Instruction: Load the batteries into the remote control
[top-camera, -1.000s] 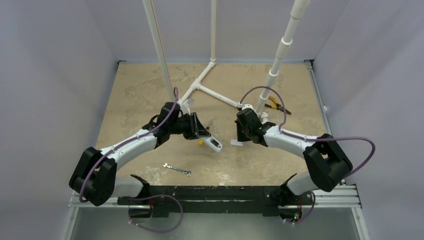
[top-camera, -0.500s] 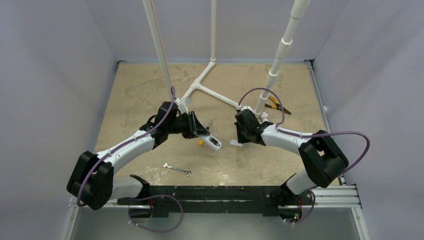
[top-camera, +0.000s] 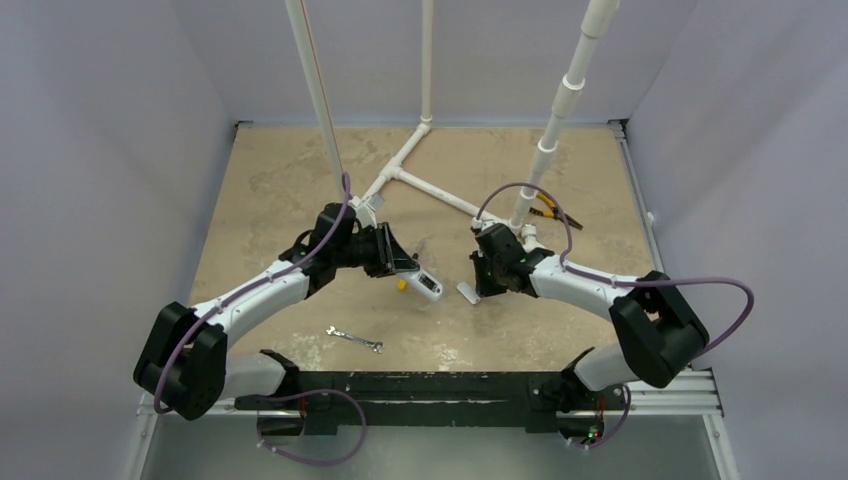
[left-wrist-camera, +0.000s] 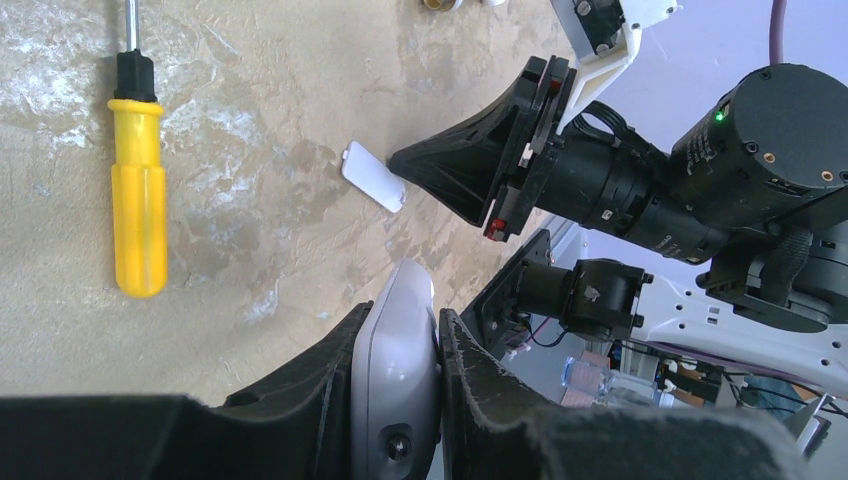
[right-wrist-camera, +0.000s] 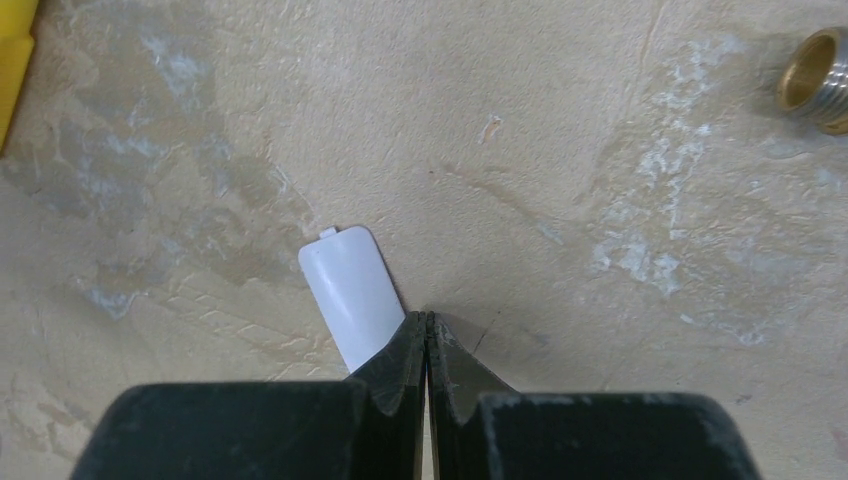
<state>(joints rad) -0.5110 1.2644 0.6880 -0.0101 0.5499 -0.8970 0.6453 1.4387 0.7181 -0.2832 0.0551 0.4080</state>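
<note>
Left claw (left-wrist-camera: 405, 322) clamps remote control (left-wrist-camera: 398, 360). Right claw (right-wrist-camera: 426, 330) fully closed, empty, tips beside loose white battery cover (right-wrist-camera: 350, 285) on counter (right-wrist-camera: 560, 150). Risk: closed tips shove cover away; remote twists in narrow grip.

The remote (left-wrist-camera: 400, 350) is smooth white plastic, the screwdriver (left-wrist-camera: 138, 200) handle glossy yellow plastic. The table (right-wrist-camera: 600, 150) looks matt and stone-like. The fitting (right-wrist-camera: 822, 108) is shiny metal.

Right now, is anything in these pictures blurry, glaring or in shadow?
Top view: soft even light, all sharp. Left wrist view: yellow screwdriver crisp, near fingers blurred. Right wrist view: white cover sharp, faint shadow beside the fingertips.
</note>
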